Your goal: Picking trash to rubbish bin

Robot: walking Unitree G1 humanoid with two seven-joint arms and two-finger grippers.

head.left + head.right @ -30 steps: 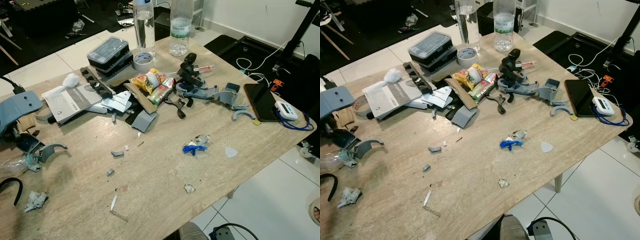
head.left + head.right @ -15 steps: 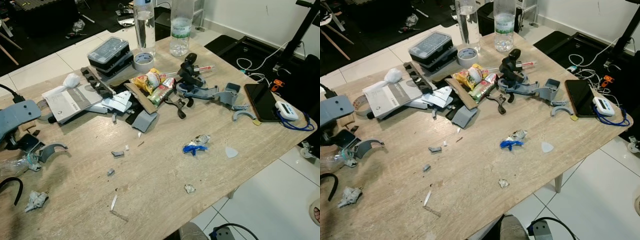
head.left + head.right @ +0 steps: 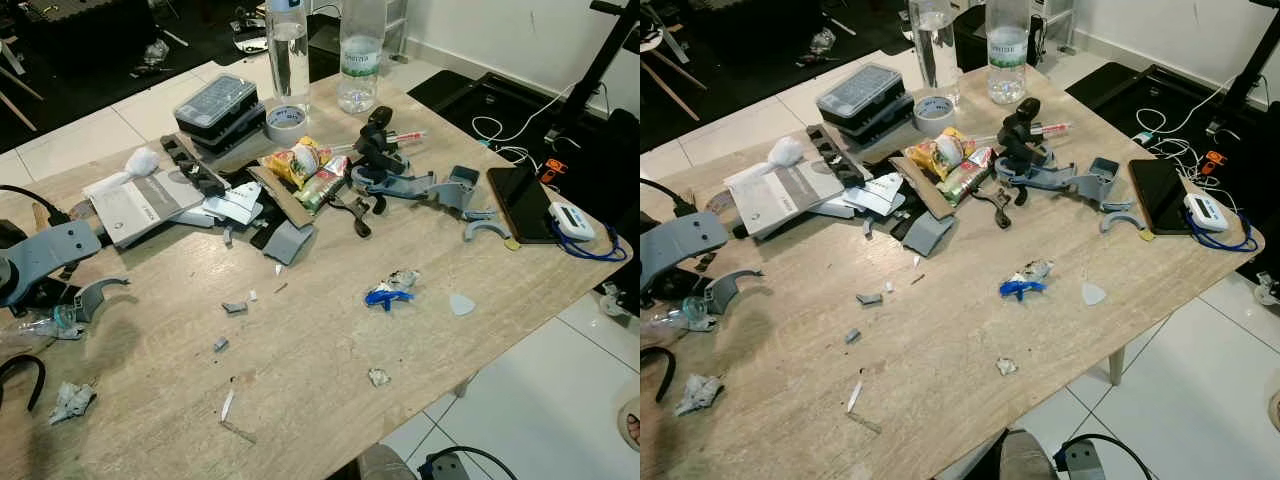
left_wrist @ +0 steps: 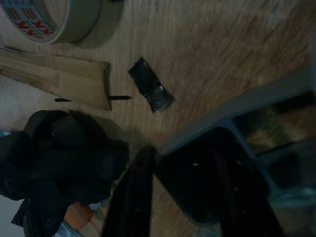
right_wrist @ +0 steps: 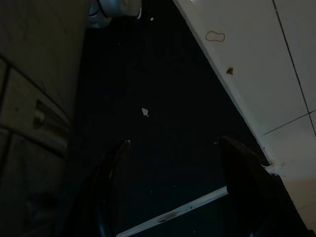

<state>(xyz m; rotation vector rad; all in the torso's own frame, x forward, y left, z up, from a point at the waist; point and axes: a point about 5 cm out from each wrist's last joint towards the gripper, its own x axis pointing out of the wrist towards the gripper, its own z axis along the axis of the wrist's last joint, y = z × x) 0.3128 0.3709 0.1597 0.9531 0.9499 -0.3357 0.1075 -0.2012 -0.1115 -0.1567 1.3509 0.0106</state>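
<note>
Trash lies scattered on a wooden table [image 3: 320, 330]: a blue and white wrapper [image 3: 390, 290], a small crumpled scrap [image 3: 378, 377], a crumpled paper [image 3: 72, 400], snack packets [image 3: 305, 165] and a white tissue ball [image 3: 141, 160]. At the table's left edge, my left arm [image 3: 45, 252] hovers low over a grey curved bracket [image 3: 98, 292] and crumpled clear plastic [image 3: 40, 325]. My left gripper [image 4: 187, 197] is open, its fingers either side of a grey plastic part [image 4: 232, 118]. My right gripper [image 5: 177, 187] hangs open over a dark floor.
Two water bottles [image 3: 288, 55], a tape roll [image 3: 286, 121] and a tool case [image 3: 215, 108] stand at the back. A phone [image 3: 520, 203] and a white device [image 3: 572, 220] lie at the right edge. Cables [image 3: 500, 135] lie on the floor beyond.
My left arm has moved down and a little right along the table's left edge, closer to the grey bracket. The trash has not moved.
</note>
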